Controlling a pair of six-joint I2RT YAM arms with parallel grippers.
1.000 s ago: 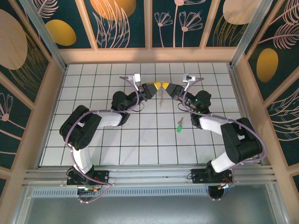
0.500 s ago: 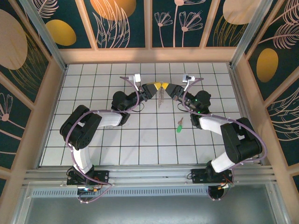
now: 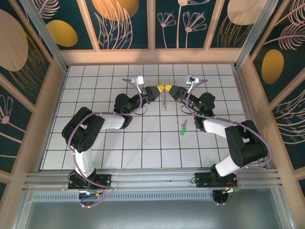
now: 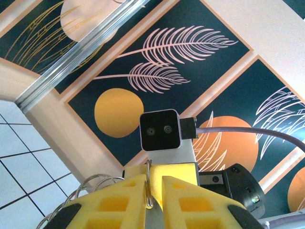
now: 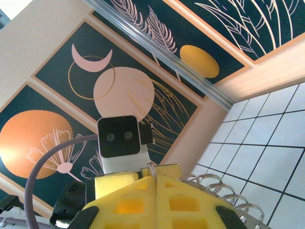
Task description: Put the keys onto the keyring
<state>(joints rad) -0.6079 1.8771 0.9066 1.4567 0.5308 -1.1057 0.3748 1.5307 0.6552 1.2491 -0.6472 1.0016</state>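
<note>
Right gripper (image 5: 155, 180) is clamped on the keyring (image 3: 164, 98). Left gripper (image 4: 153, 180) has nearly closed fingers either side of its wire; grip unclear.

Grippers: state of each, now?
Left gripper: almost closed around the keyring wire; whether it grips cannot be told.
Right gripper: closed on the keyring.

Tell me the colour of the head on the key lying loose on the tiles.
Bright green; the key shows best from the top external view.

1 green-headed key (image 3: 183, 130) lies flat on the tiles (image 3: 143, 138) (blade pointing away); thin keyring (image 3: 164, 99) dangles beyond.
</note>
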